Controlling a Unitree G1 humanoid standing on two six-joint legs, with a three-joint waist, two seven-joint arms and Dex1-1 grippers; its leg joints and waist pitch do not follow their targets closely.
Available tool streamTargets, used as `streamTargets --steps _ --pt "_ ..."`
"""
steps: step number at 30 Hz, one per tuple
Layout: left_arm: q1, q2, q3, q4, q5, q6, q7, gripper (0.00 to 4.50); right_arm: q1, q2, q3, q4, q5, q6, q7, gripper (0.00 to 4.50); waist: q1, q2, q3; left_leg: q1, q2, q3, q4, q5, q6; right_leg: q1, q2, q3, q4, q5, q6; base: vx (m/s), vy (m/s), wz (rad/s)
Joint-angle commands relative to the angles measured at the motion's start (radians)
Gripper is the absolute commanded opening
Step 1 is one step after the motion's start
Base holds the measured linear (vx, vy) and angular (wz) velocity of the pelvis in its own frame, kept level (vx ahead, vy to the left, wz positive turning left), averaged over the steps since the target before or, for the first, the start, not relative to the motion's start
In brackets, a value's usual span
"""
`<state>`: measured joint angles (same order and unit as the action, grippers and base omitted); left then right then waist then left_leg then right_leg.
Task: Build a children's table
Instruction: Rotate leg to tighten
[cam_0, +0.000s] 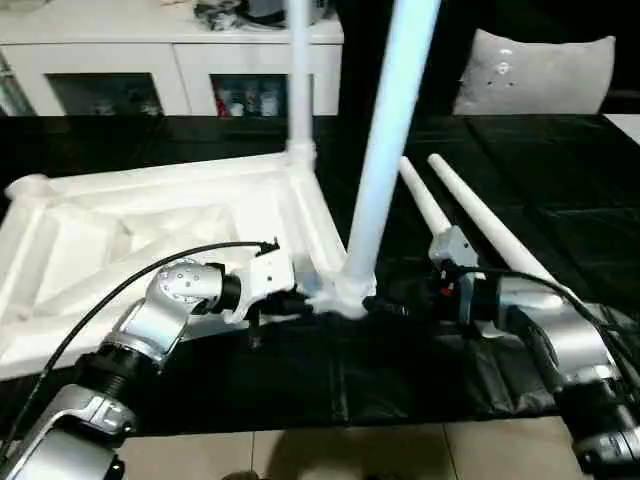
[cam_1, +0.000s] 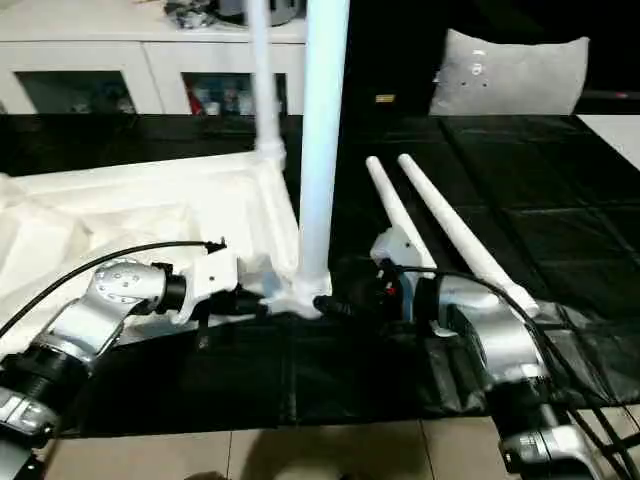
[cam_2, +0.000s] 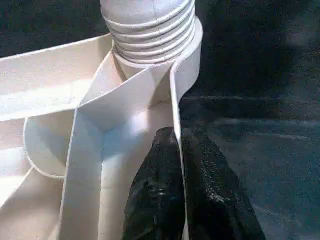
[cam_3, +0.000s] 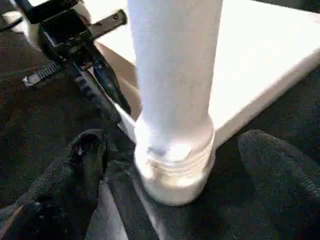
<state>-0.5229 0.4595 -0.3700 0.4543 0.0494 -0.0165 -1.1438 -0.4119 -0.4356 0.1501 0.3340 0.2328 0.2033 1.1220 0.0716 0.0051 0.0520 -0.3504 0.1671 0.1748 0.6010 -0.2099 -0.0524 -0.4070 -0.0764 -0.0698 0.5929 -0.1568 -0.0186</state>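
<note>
left gripper (cam_2: 180, 165) clamped on table top (cam_0: 120, 230) rim

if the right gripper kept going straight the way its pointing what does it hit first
Most likely the base of the upright leg screwed into the near corner socket of the tabletop. The right gripper has its jaws open on either side of that threaded end, apparently not yet touching, though depth is hard to judge.
</note>
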Motion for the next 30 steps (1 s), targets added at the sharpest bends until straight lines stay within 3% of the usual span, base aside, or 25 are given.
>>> streamTargets --steps 1,7,13,21,25,26,28,30 --pt "0.017 0.007 -0.076 0.008 0.032 -0.009 -0.056 0.0 -0.018 -0.014 0.028 0.022 -0.023 -0.03 0.04 4.02 -0.001 -0.006 -0.06 0.0 0.063 -0.017 -0.078 -0.194 0.051 0.05 -0.075 0.05 -0.069 -0.306 -0.22 0.0 0.0 0.0" --pt "0.018 0.009 -0.084 -0.007 0.044 -0.02 -0.077 0.0 -0.049 0.007 0.052 0.081 -0.037 -0.05 0.057 3.44 0.013 -0.006 -0.06 0.003 0.063 -0.016 -0.078 -0.199 0.039 0.049 -0.077 0.051 -0.073 -0.35 -0.204 0.0 0.0 0.0" --pt "0.022 0.004 -0.091 -0.016 0.043 -0.019 -0.079 0.0 -0.065 0.02 0.058 0.117 -0.032 -0.061 0.083 2.91 0.013 -0.003 -0.061 0.001 0.063 -0.017 -0.078 -0.197 0.037 0.05 -0.076 0.051 -0.069 -0.328 -0.209 0.0 0.0 0.0" --pt "0.028 -0.013 -0.08 -0.014 0.03 -0.002 -0.07 0.0 -0.053 0.027 0.056 0.116 -0.022 -0.054 0.092 2.71 0.013 -0.008 -0.061 0.001 0.063 -0.017 -0.079 -0.199 0.038 0.051 -0.076 0.051 -0.071 -0.346 -0.202 0.0 0.0 0.0" --pt "0.024 -0.048 -0.048 -0.031 0.016 0.11 -0.005 0.0 -0.032 0.065 0.046 0.07 0.013 0.053 0.045 2.7 0.013 -0.006 -0.059 0.003 0.065 -0.017 -0.08 -0.2 0.035 0.05 -0.075 0.051 -0.072 -0.356 -0.203 0.0 0.0 0.0" --pt "0.023 -0.063 -0.036 -0.034 0.006 0.138 0.015 0.0 -0.029 0.076 0.054 0.066 -0.002 0.06 0.017 2.7 0.009 0.0 -0.053 0.005 0.062 -0.016 -0.082 -0.229 0.027 0.046 -0.073 0.05 -0.08 -0.401 -0.192 0.0 0.0 0.0" --pt "0.013 -0.108 -0.003 -0.035 -0.012 0.208 0.086 0.0 -0.032 0.114 0.058 0.084 -0.036 0.071 -0.074 2.7 0.005 0.0 -0.051 0.008 0.061 -0.02 -0.084 -0.269 0.008 0.043 -0.076 0.049 -0.087 -0.478 -0.17 0.0 0.0 0.0" --pt "-0.018 -0.208 0.056 -0.024 -0.034 0.332 0.236 0.0 -0.062 0.208 0.03 0.169 -0.082 0.08 -0.281 2.7 -0.008 0.0 -0.047 0.013 0.051 -0.025 -0.079 -0.312 -0.012 0.036 -0.077 0.04 -0.103 -0.6 -0.131 0.0 0.0 0.0"
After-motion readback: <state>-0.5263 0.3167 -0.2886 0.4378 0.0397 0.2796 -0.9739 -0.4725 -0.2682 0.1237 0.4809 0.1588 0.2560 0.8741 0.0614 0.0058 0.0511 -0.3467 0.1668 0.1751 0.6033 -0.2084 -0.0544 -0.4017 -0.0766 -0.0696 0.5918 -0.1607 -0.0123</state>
